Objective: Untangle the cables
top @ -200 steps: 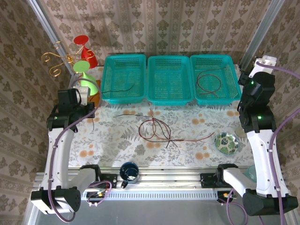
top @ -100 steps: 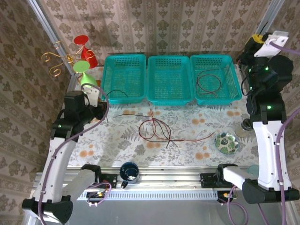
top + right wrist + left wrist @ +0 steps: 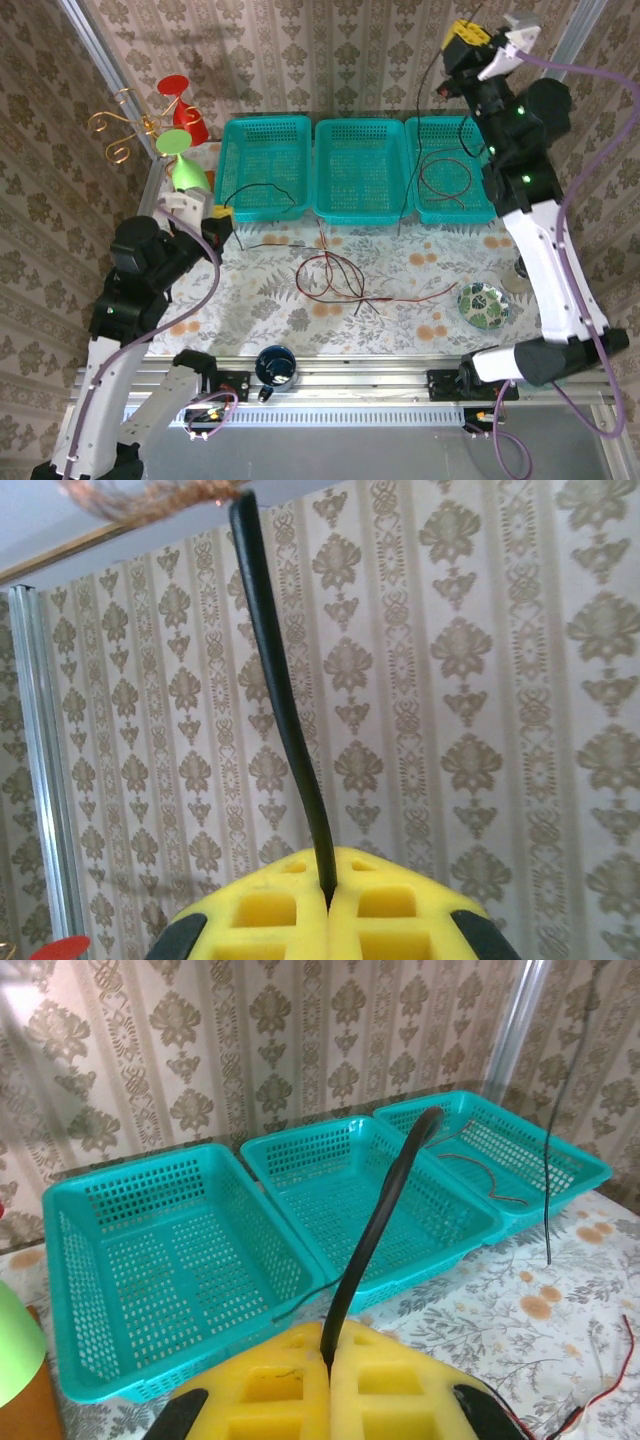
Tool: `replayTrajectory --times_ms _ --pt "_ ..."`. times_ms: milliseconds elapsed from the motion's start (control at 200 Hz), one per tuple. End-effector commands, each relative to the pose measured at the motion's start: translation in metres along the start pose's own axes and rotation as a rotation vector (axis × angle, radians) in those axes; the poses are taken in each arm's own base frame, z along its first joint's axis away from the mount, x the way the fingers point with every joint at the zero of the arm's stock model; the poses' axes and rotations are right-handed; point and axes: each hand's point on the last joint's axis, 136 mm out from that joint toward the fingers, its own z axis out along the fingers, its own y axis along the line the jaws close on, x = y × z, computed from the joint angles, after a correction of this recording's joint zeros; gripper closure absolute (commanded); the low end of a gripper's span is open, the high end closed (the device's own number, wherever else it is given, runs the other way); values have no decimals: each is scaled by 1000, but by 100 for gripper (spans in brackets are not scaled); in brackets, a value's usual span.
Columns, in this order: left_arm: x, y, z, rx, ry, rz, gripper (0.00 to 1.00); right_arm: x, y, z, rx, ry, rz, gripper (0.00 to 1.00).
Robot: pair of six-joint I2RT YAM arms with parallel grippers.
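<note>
My left gripper (image 3: 220,215) sits at the front edge of the left basket (image 3: 240,130), its yellow pads (image 3: 270,1390) shut on a black cable (image 3: 375,1225) that arcs into that basket (image 3: 262,188). My right gripper (image 3: 463,33) is raised high above the right basket (image 3: 495,165), shut on another black cable (image 3: 285,710), which hangs down to the table (image 3: 408,170). A loose tangle of dark red cables (image 3: 330,275) lies mid-table. One maroon cable (image 3: 445,178) is coiled in the right basket.
Three teal baskets stand in a row at the back, the middle one (image 3: 362,205) among them. A blue cup (image 3: 275,366) is at the near edge and a patterned bowl (image 3: 484,305) at the right. A green cone (image 3: 182,160) and a gold wire stand (image 3: 120,125) are at the back left.
The right arm has risen and swung left over the right basket, lifting its black cable off the table. The left gripper has moved right to the left basket's front edge.
</note>
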Motion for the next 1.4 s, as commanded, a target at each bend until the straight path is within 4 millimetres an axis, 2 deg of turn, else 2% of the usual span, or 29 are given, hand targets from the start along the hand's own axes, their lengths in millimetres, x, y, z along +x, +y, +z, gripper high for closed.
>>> replayTrajectory --times_ms 0,105,270,375,440,545,610,695,840,905,985,1075,1230,1295,1330,1350,1395 --pt "-10 -2 -7 -5 -50 20 100 -30 10 12 -32 -117 3 100" --pt "-17 -7 -11 15 -67 13 100 -33 7 23 -13 -145 -12 100" --pt "-58 -28 -30 113 -155 -30 100 -27 -2 38 37 -131 -24 100" --pt "-67 -29 -37 103 -174 -18 100 -8 -6 50 48 -105 -22 100" --pt "-62 -27 -37 92 -162 -17 100 15 -8 60 52 -61 -23 100" --pt "-51 -26 -31 97 -133 -48 100 77 -11 76 81 71 -53 100" --pt "-45 -26 -27 105 -124 -65 100 131 -19 82 144 176 -86 100" --pt "-41 -25 -25 103 -117 -75 100 214 -26 81 226 354 -162 100" --pt "-36 -24 -21 103 -107 -97 100 348 -32 51 299 654 -204 100" --pt "-32 -28 -16 136 -112 -135 100 397 -34 30 327 777 -198 100" --pt "-21 -31 -9 161 -90 -170 100 446 -32 8 329 923 -184 100" --pt "-14 -32 -4 162 -76 -181 100 488 -25 -10 288 1076 -171 100" --pt "-14 -39 2 204 -108 -230 100 543 -13 -36 240 1281 -152 100" --pt "-11 -41 6 207 -105 -242 100 558 -11 -49 237 1358 -137 100" --pt "-10 -39 8 195 -104 -243 100 563 -10 -54 235 1383 -130 100" --pt "-10 -46 8 218 -100 -239 100 565 -10 -56 235 1394 -127 100" --pt "-10 -47 9 216 -101 -234 100 569 -9 -60 225 1411 -123 99"
